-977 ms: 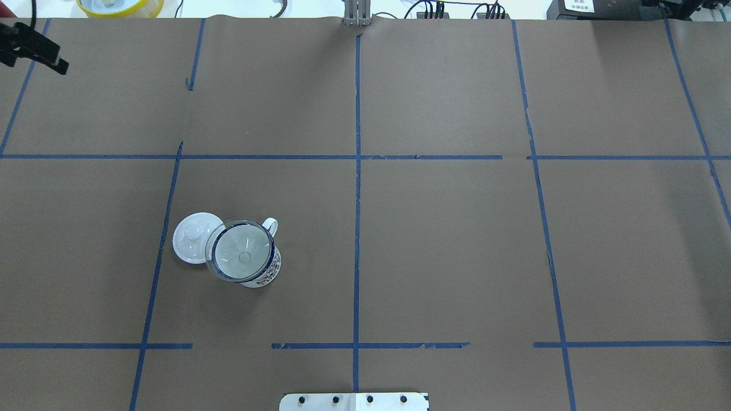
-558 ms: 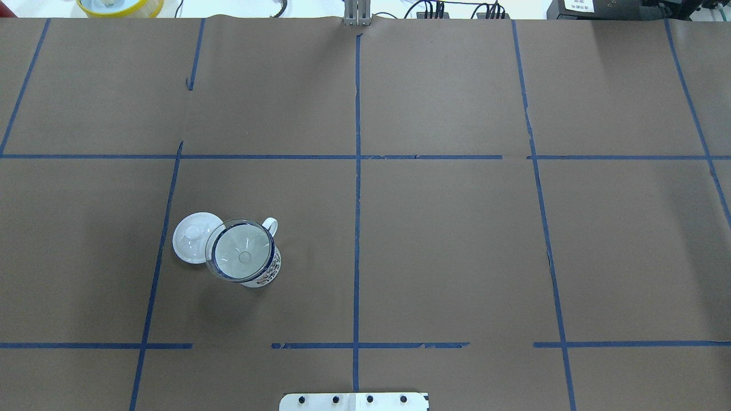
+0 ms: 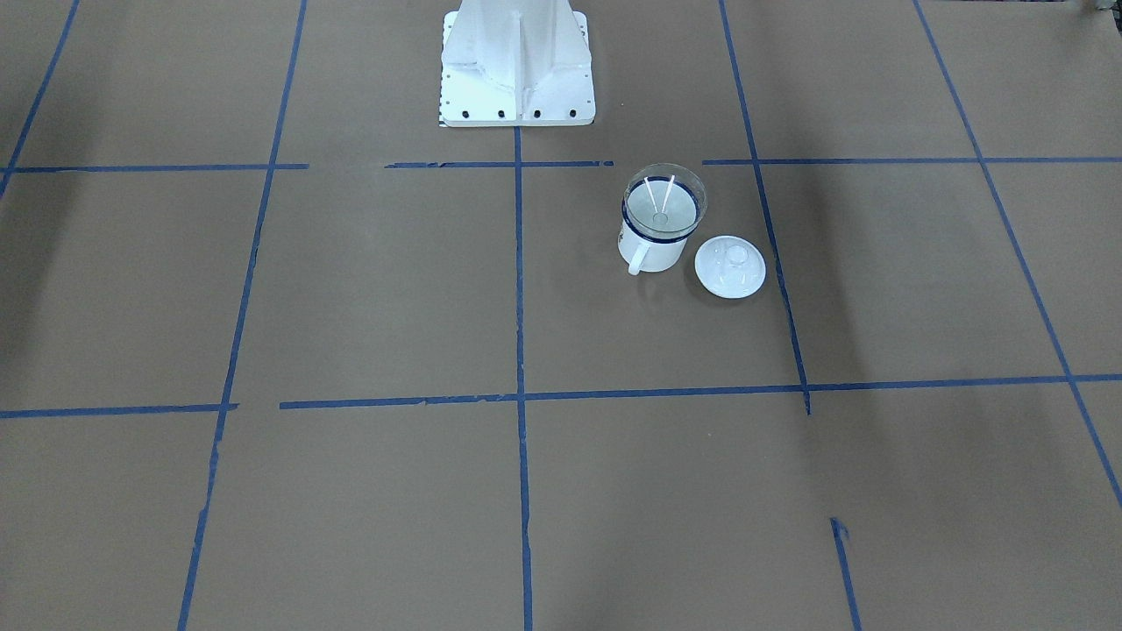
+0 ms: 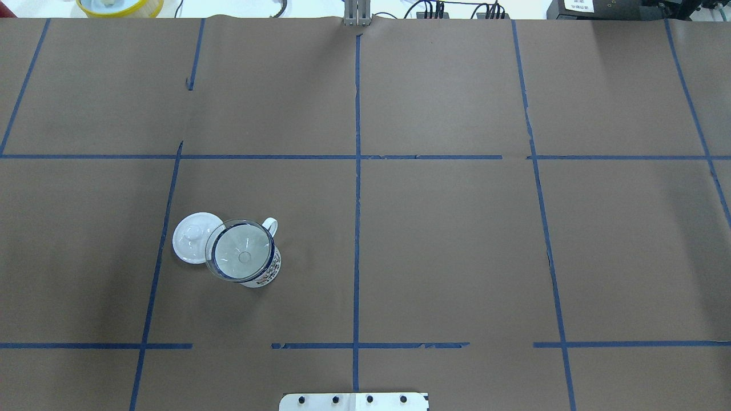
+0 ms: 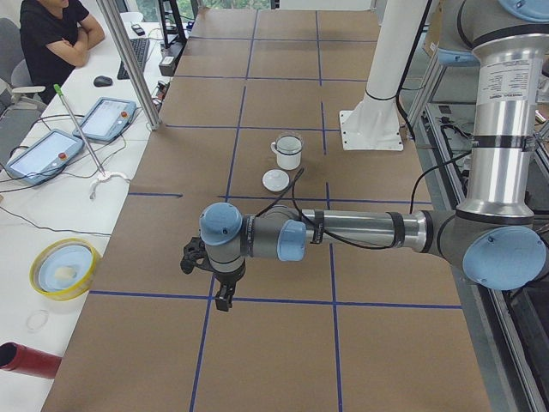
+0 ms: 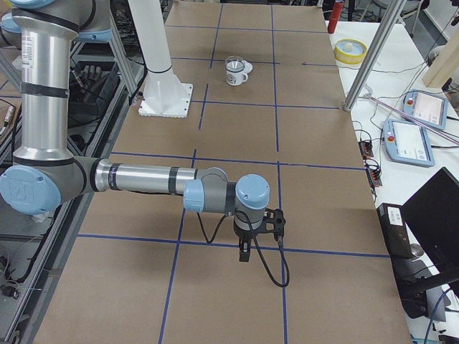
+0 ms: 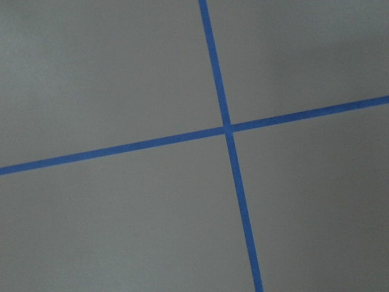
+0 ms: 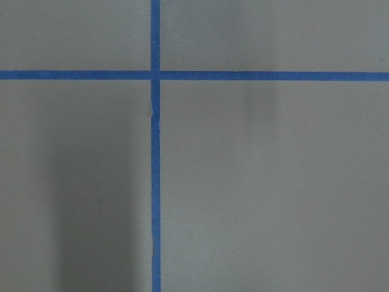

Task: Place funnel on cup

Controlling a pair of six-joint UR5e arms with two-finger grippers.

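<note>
The clear funnel (image 4: 243,254) sits upright in the mouth of the white mug (image 4: 269,274) with the dark blue rim, on the table's left half. Both also show in the front view, the funnel (image 3: 663,203) on the mug (image 3: 653,254). My left gripper (image 5: 221,296) shows only in the exterior left view, pointing down far from the mug (image 5: 289,153); it is open. My right gripper (image 6: 244,252) shows only in the exterior right view, far from the mug (image 6: 234,72); it is open. Both wrist views show only brown paper and blue tape.
A round white knobbed lid (image 4: 191,235) lies on the table just left of the mug. The robot's white base (image 3: 517,61) stands at the near middle edge. A yellow bowl (image 4: 120,5) and cables lie beyond the far edge. A person (image 5: 51,39) sits at the side desk.
The left gripper, seen at the overhead view's top left edge a second ago, has moved out of that view. The funnel, mug and lid have not moved.
</note>
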